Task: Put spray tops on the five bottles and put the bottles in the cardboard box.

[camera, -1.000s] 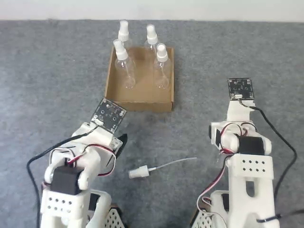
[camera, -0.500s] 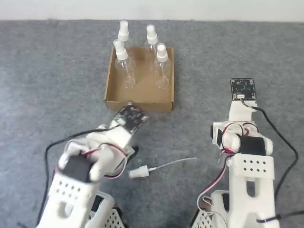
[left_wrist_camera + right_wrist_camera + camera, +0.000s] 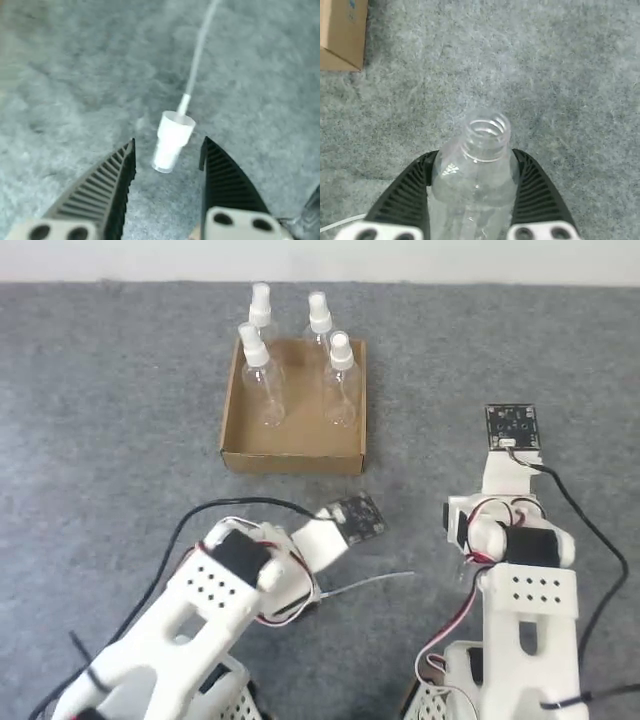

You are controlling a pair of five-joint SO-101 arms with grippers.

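**Left gripper [image 3: 168, 142] open over the spray top [image 3: 172, 136]**

Your left jaws are spread wide, one on each side of the spray top. It lies on the grey carpet [image 3: 120, 390], dip tube pointing away from the gripper. Your right gripper [image 3: 474, 159] is clamped on the bare-necked bottle [image 3: 479, 172], off to one side of the cardboard box [image 3: 290, 455]. Four topped bottles [image 3: 340, 380] stand inside the box.

Open carpet [image 3: 75, 70] around spray top [image 3: 171, 142]

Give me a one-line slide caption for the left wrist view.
Open left hand straddling the loose spray top lying on the grey carpet, tube pointing away.
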